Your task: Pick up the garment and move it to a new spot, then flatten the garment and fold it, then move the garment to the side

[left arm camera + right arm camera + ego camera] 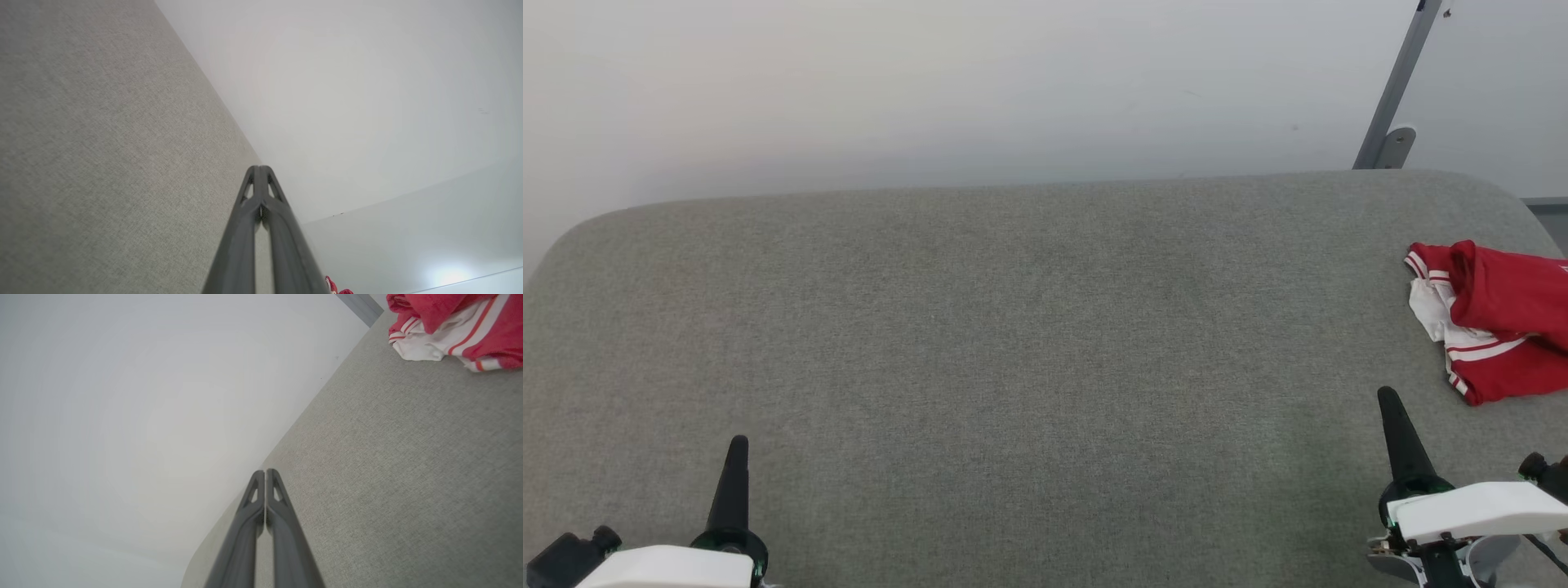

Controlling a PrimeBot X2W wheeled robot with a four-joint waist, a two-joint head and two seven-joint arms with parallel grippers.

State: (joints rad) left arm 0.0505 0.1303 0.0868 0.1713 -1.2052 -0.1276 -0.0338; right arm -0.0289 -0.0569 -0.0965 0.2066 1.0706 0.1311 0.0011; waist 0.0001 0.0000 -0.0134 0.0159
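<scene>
The garment [1494,318], red with white sleeve ends and striped trim, lies crumpled at the far right edge of the grey fabric-covered table [1013,343]; part of it runs out of the head view. It also fills the top right corner of the right wrist view as the garment [457,326], and a sliver of the garment [337,288] shows at the bottom of the left wrist view. My right gripper [1390,400] is shut and empty, near the front edge, below and left of the shirt. My left gripper [738,445] is shut and empty at the front left.
A pale wall rises behind the table's far edge. A grey metal post [1396,86] with a round foot stands behind the back right corner. The table's corners are rounded.
</scene>
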